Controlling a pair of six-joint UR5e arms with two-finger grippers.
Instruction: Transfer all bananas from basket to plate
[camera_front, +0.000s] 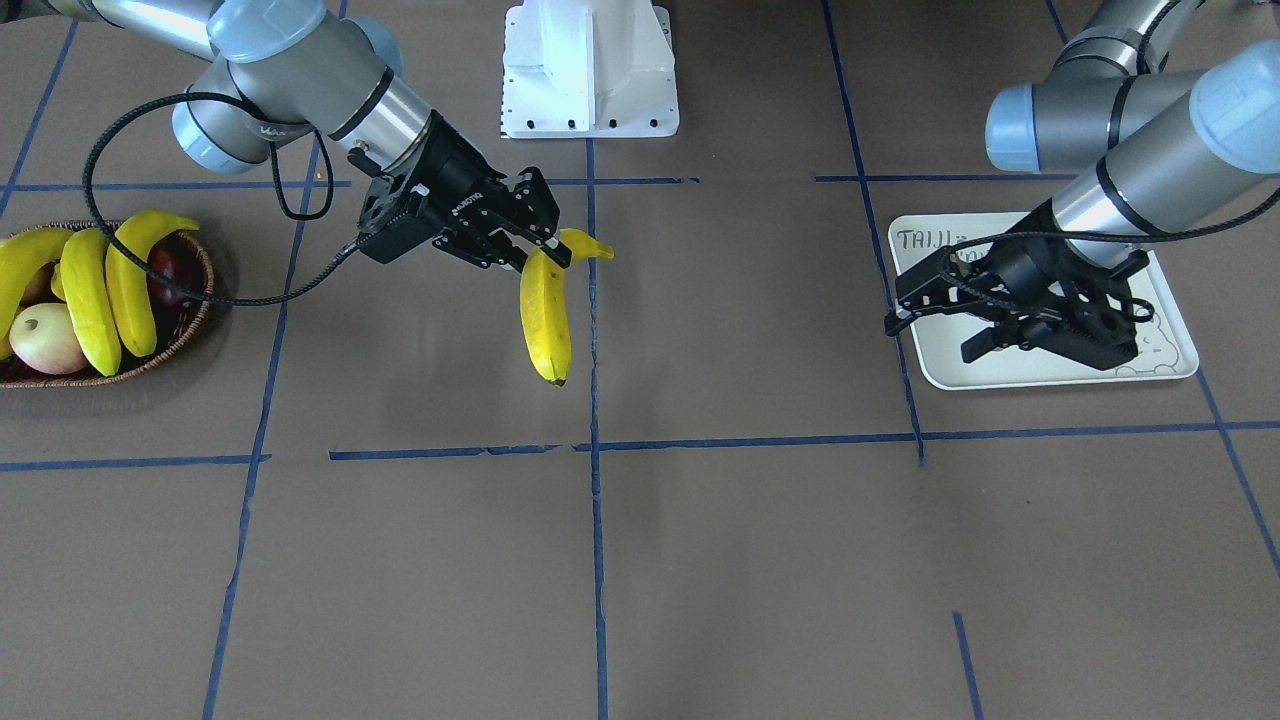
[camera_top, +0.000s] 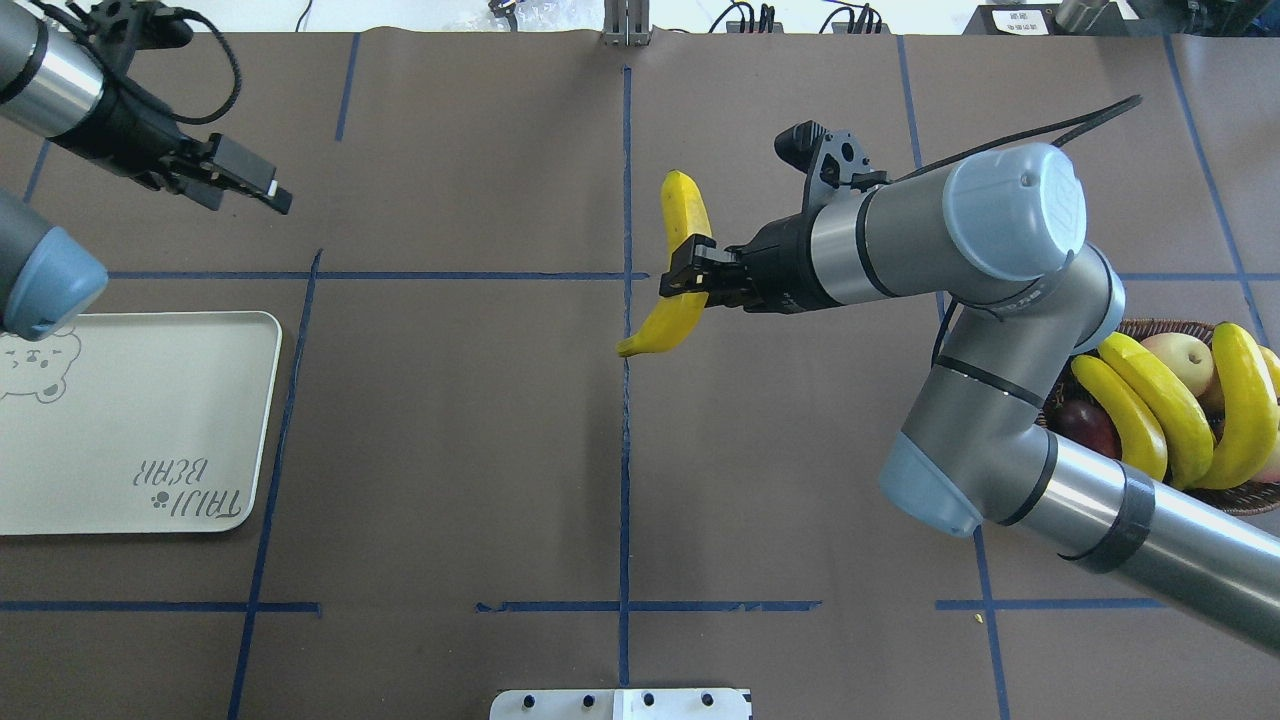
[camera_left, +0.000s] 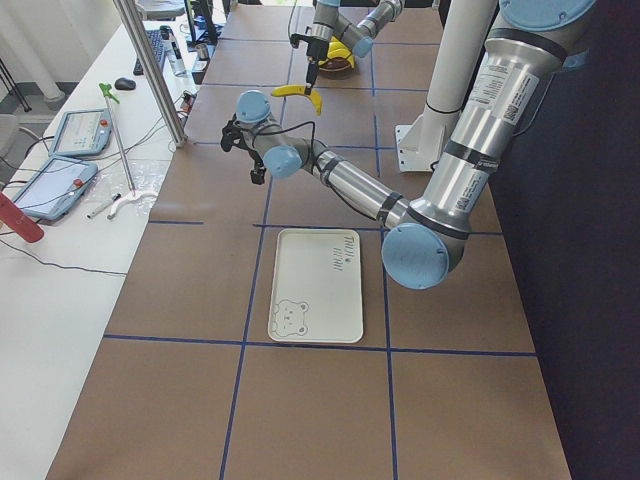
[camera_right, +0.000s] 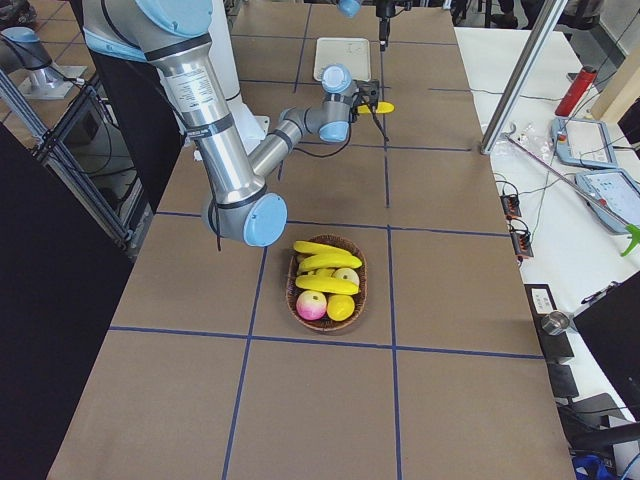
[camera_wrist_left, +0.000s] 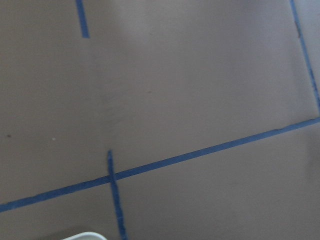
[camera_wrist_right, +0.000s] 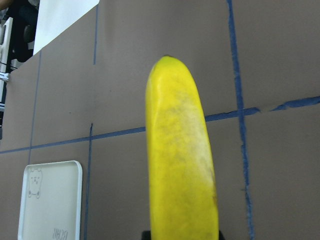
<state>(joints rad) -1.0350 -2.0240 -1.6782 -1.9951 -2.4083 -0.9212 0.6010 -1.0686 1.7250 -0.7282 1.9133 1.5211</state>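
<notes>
My right gripper (camera_front: 545, 252) is shut on a yellow banana (camera_front: 545, 325) near its stem end and holds it above the middle of the table; it also shows in the overhead view (camera_top: 680, 250) and fills the right wrist view (camera_wrist_right: 180, 160). Three more bananas (camera_front: 95, 295) lie in the wicker basket (camera_front: 192, 318) at the table's right end (camera_top: 1160, 405). The cream plate (camera_front: 1050, 372) lies bare at the left end (camera_top: 130, 420). My left gripper (camera_front: 930, 335) is open and empty, raised near the plate's far side.
An apple (camera_front: 45, 338) and a dark red fruit (camera_front: 170, 278) share the basket. The white robot base (camera_front: 590, 70) stands at the table's robot-side edge. Blue tape lines cross the brown table top.
</notes>
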